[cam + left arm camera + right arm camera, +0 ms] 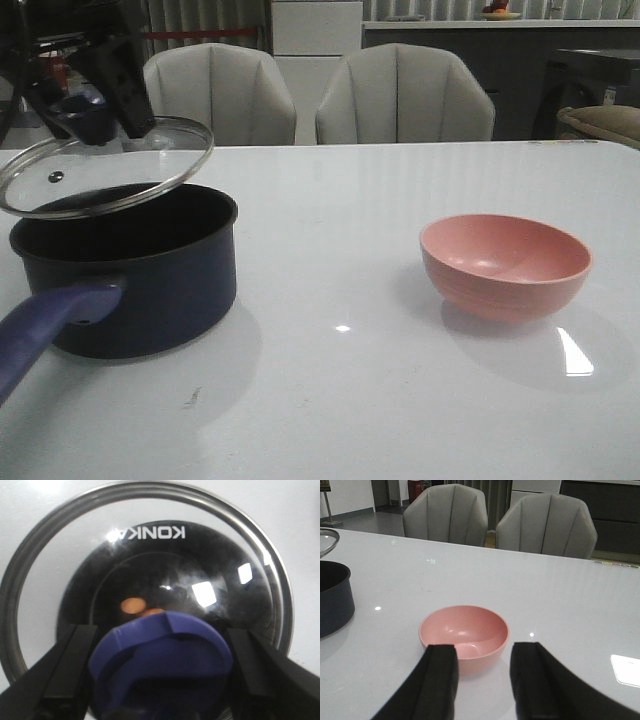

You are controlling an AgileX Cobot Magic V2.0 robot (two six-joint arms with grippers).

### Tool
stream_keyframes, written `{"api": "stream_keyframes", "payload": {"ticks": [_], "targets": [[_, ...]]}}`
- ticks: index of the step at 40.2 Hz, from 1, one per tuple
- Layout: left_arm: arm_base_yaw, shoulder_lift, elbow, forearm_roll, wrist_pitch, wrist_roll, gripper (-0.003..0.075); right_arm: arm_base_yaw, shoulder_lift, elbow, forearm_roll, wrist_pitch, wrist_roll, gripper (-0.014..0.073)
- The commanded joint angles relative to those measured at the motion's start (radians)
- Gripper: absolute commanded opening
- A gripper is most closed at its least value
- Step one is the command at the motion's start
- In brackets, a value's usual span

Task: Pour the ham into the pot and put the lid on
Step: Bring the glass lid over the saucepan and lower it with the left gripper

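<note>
The dark navy pot stands at the left of the table, its purple-blue handle pointing toward me. My left gripper is shut on the dark blue knob of the glass lid, holding it tilted just above the pot's rim. Through the glass in the left wrist view, orange-pink ham pieces lie on the pot's bottom. My right gripper is open and empty, just short of the empty pink bowl, which sits at the right in the front view.
Two grey chairs stand behind the table's far edge. The pot's side also shows in the right wrist view. White tabletop lies between pot and bowl.
</note>
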Motion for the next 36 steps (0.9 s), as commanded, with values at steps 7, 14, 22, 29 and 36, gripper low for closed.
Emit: {"api": "stream_keyframes", "payload": {"ticks": [7,14,22,29,36], "targets": [[-0.065,-0.053,-0.037,-0.001,-0.04,-0.043,0.0333,-0.001,0.011,-0.027,0.0,-0.075,-0.008,0.0381],[-0.065,-0.038,-0.037,0.059,-0.013,-0.091,0.0333,-0.001,0.011,-0.027,0.0,-0.075,-0.008,0.0381],[-0.065,-0.025,-0.037,0.061,-0.016,-0.091,0.0334,-0.001,0.011,-0.027,0.0,-0.075,-0.008,0.0381],[-0.065,0.015,-0.037,0.047,0.001,-0.091,0.0334,-0.001,0.011,-0.027,0.0,-0.075,-0.008,0.0381],[-0.065,0.041,-0.037,0.054,0.01,-0.091,0.0334,-0.001,0.011,-0.027,0.0,-0.075,-0.008,0.0381]]}}
